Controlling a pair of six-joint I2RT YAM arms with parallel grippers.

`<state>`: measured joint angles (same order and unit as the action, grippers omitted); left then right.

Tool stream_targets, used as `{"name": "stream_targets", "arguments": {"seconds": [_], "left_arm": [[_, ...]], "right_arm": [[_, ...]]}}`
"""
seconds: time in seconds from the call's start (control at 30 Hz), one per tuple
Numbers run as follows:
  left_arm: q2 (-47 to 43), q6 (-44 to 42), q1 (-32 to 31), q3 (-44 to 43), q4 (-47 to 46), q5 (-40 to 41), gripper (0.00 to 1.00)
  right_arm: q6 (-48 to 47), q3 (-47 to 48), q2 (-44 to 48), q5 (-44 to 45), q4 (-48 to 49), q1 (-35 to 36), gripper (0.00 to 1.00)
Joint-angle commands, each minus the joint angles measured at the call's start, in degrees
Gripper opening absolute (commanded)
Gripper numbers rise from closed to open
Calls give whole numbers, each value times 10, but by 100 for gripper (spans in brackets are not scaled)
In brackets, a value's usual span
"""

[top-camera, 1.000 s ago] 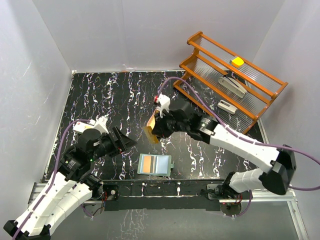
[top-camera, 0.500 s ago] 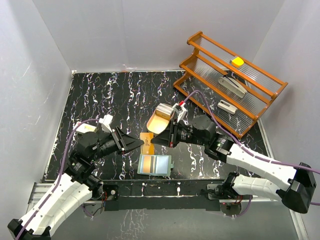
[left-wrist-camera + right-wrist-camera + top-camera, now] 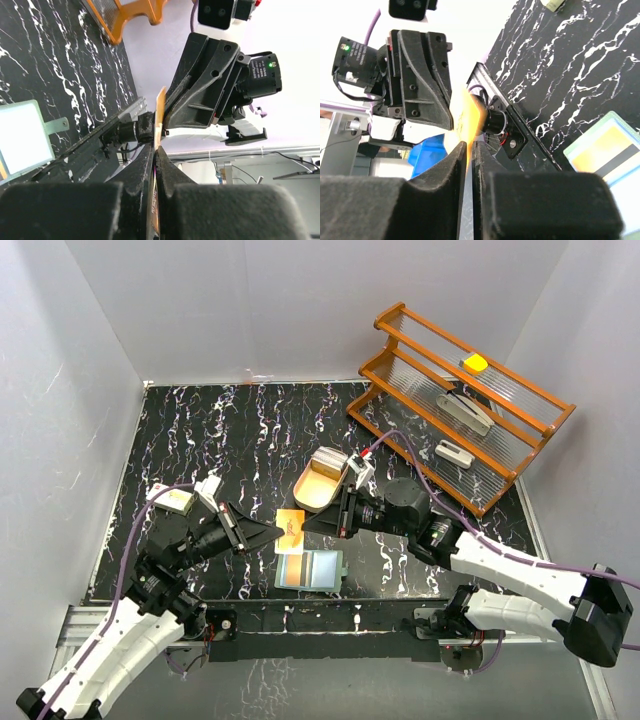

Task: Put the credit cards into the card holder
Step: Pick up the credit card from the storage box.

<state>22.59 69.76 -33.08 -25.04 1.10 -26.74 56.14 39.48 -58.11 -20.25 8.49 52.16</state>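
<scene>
- Left jaws are pressed onto the card (image 3: 290, 523), pinching its left edge. Right jaws pinch the opposite edge.
- The card hangs between them, off the worktop (image 3: 200, 440), just beyond the holder's (image 3: 322, 571) far left corner.
- The holder lies open and flat.
- Judged a handover: the right jaws should release fully and back off straight before the left tilts the card down, or the card twists.

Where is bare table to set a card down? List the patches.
Free: the back-left table, left of the rack, beyond the left arm. Crowded: the centre, where left claw and right claw pinch the orange card between tray and card holder.
</scene>
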Motion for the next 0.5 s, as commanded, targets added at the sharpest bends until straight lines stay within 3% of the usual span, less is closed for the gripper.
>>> {"name": "stream_targets", "arguments": {"seconds": [0.0,0.23,0.3,0.47], "left_arm": [[-16,-31,2,11,48,36,0],[21,-121,2,-19,189,84,0],[42,-145,2,-34,239,113,0],[91,-174,2,-46,250,115,0]], "right_arm": [[-9,5,20,21,-8,-3,12],[-46,12,58,112,-156,-3,37],[-64,22,66,160,-230,-3,39],[-70,45,59,229,-365,-3,39]]}}
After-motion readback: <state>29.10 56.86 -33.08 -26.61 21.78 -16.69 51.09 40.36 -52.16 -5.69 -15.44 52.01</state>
